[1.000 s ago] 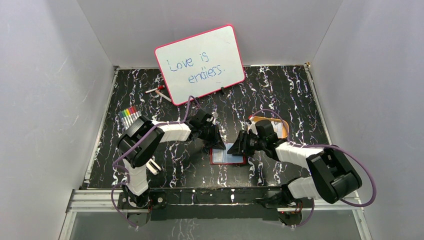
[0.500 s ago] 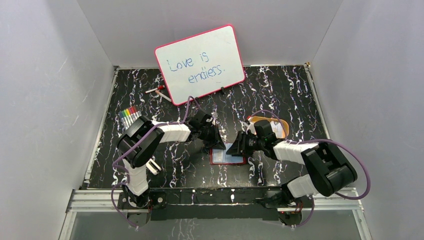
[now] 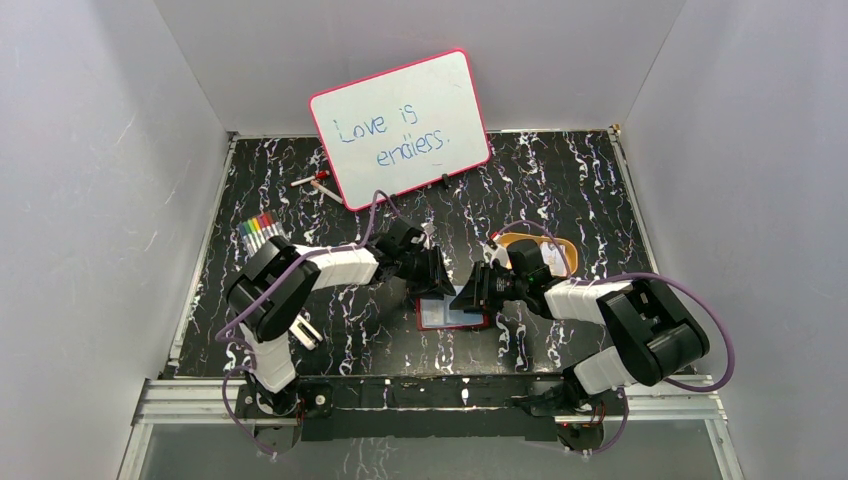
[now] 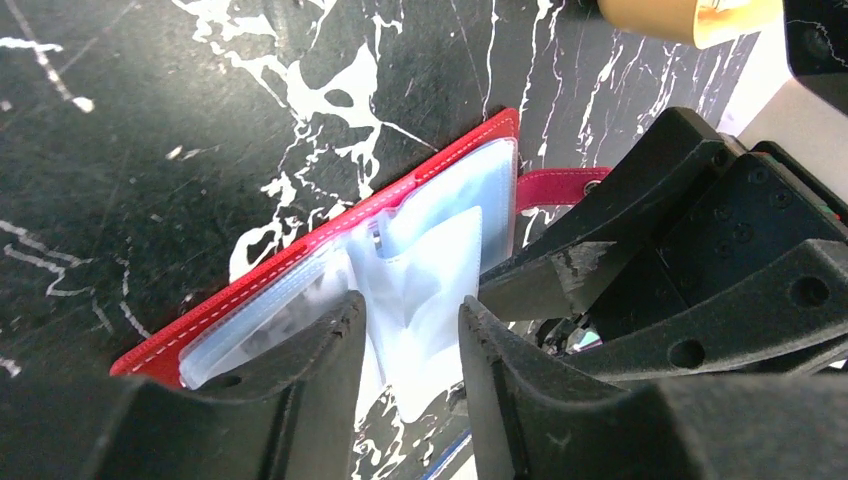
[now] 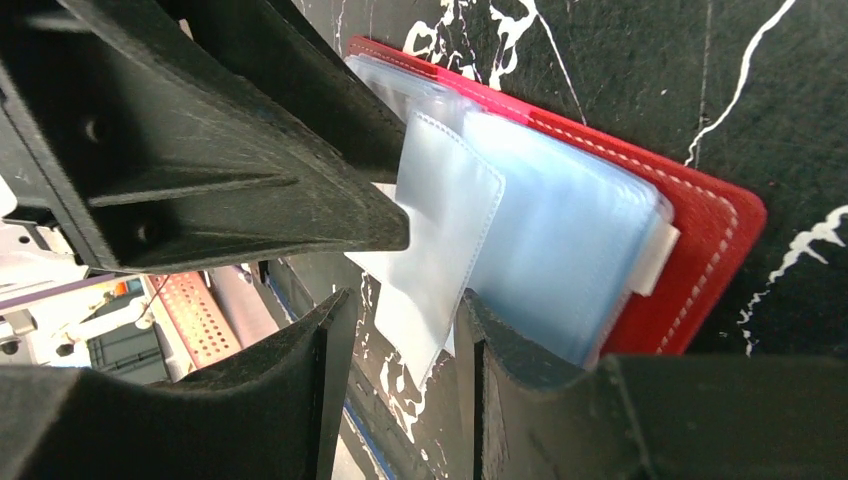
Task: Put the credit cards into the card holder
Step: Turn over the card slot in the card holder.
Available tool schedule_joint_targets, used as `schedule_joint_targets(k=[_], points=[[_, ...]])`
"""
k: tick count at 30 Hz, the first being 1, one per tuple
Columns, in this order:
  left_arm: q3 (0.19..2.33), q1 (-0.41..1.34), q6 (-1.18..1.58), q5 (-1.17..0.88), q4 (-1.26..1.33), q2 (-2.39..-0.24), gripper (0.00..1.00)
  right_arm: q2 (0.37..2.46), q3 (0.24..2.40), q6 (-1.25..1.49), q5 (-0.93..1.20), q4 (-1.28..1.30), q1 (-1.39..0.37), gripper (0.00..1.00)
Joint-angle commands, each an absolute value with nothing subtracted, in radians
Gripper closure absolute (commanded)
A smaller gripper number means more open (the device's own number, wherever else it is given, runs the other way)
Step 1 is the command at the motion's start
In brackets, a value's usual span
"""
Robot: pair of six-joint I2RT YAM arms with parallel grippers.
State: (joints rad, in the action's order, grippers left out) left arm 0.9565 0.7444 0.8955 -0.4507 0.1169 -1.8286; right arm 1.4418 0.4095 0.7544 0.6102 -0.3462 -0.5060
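The card holder (image 3: 446, 316) lies open on the black marbled table, red cover (image 4: 300, 262) down and pale blue pockets (image 5: 560, 230) up. My left gripper (image 3: 436, 284) hovers over its far left edge, jaws apart, with a loose pocket sheet (image 4: 440, 250) showing in the gap (image 4: 410, 310). From the right, my right gripper (image 3: 466, 299) faces it, open, with a pocket flap (image 5: 440, 230) hanging between its fingers (image 5: 400, 305) unpinched. A whitish edge (image 5: 655, 258) pokes out of the pockets; I cannot tell whether it is one of the credit cards. No other card shows.
A yellow-orange tray (image 3: 552, 250) sits right behind the right gripper. A pink-framed whiteboard (image 3: 400, 125) leans at the back, small items (image 3: 315, 181) beside it. Coloured markers (image 3: 260, 231) lie at the left. White walls close in on three sides.
The left gripper's jaws have opened. The right gripper has edged left toward the left one, and the card holder has shifted slightly left with it.
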Motion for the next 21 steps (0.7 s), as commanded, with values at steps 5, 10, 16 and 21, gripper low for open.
schedule_joint_targets(k=[5,10,16,21], points=[[1.000,0.736,0.844,-0.357,-0.057,-1.715,0.56,1.425,0.453,0.735,0.646,-0.368,-0.508,0.51],[1.005,0.735,0.836,-0.319,-0.081,-1.667,0.51,1.424,0.458,0.733,0.649,-0.370,-0.509,0.51],[1.020,0.731,0.818,-0.241,-0.158,-1.583,0.49,1.434,0.476,0.738,0.650,-0.381,-0.517,0.51],[0.931,0.709,0.829,-0.040,-0.217,-1.384,0.50,1.466,0.524,0.734,0.640,-0.378,-0.550,0.50]])
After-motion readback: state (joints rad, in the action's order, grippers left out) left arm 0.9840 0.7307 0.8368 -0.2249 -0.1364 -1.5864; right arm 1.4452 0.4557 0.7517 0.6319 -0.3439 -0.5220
